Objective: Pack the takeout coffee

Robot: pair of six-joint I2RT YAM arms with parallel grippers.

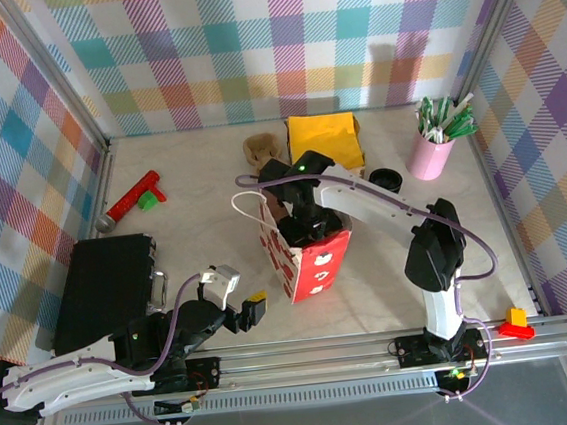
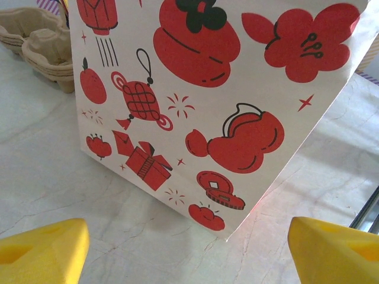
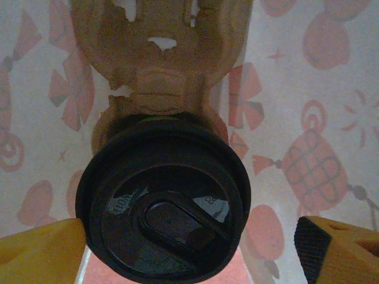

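The takeout coffee shows as a round black lid (image 3: 163,207) seen from above, standing in a brown cardboard carrier (image 3: 160,53) inside the red-and-white printed paper bag (image 1: 313,260). My right gripper (image 3: 188,242) reaches down into the bag (image 3: 308,136) and hangs just over the lid, open. One yellow finger (image 3: 41,251) sits at the lid's left edge and the other finger (image 3: 337,248) stands well off to the right. In the top view the right gripper (image 1: 305,225) is at the bag's mouth. My left gripper (image 2: 186,242) is open, well above the table in front of the bag's (image 2: 207,106) bottom corner, with nothing between its fingers.
A stack of brown cup carriers (image 2: 35,41) lies behind the bag. At the back are a yellow cloth (image 1: 325,140), a loose black lid (image 1: 386,178) and a pink cup of sticks (image 1: 433,148). A black case (image 1: 105,290) sits at the left.
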